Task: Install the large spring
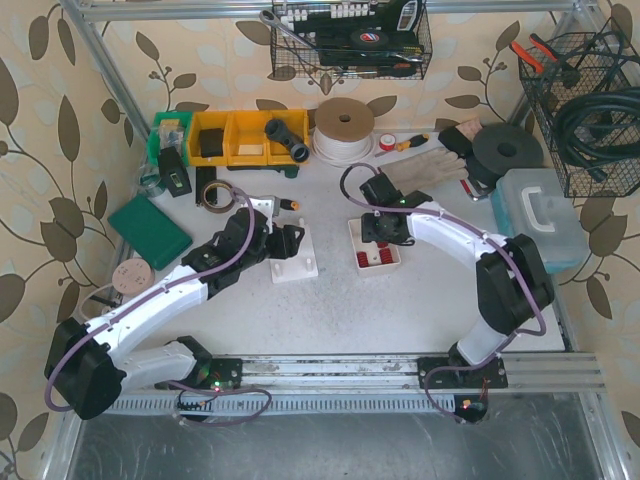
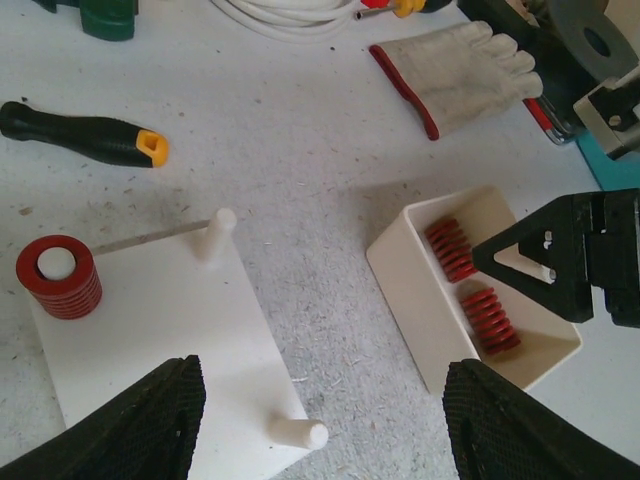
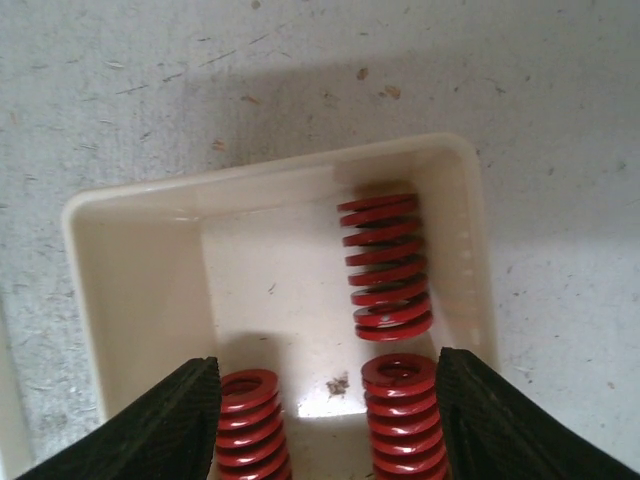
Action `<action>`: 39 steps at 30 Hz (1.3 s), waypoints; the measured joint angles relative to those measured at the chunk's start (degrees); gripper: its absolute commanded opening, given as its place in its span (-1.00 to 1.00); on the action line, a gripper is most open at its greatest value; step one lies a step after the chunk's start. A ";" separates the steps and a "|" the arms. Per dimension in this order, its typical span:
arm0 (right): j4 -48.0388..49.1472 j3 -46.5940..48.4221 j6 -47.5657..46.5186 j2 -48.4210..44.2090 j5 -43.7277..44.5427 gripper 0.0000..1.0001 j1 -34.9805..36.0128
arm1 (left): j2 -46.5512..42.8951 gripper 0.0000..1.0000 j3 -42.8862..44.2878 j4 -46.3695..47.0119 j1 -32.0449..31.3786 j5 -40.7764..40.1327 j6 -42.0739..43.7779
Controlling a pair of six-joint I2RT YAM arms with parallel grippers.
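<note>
Red large spring (image 2: 58,280) sits on a corner peg (image 2: 55,263) of the white base plate (image 2: 170,320); installation looks unfinished. Left gripper (image 2: 320,385) hangs open, empty, above the plate. Right gripper (image 3: 322,375) stands part open over the tray (image 3: 270,175), gripping nothing. The right wrist and top views show three spare springs (image 3: 385,265); the left shows two.

Bare tabletop (image 2: 300,150) lies open between the tray (image 2: 400,280) and the peg plate (image 2: 170,310) left of it. Inside the tray, springs (image 3: 385,265) crowd the right fingers (image 3: 150,420); a glove (image 2: 455,65) lies beyond.
</note>
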 measured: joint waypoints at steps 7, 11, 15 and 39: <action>-1.33 2.34 -2.32 4.33 2.86 0.19 0.00 | -0.74 0.38 -0.63 1.46 0.00 -1.11 0.02; -2.16 4.26 -2.91 7.15 4.74 0.18 0.46 | -1.46 0.38 -1.22 1.70 0.00 -1.11 0.02; -3.67 6.14 -2.93 9.18 8.22 0.18 1.62 | -1.46 0.38 -1.22 1.90 0.00 -1.11 0.02; -2.40 8.02 -0.63 15.58 6.38 0.17 3.69 | 0.20 0.38 -1.22 1.92 0.87 -0.83 0.00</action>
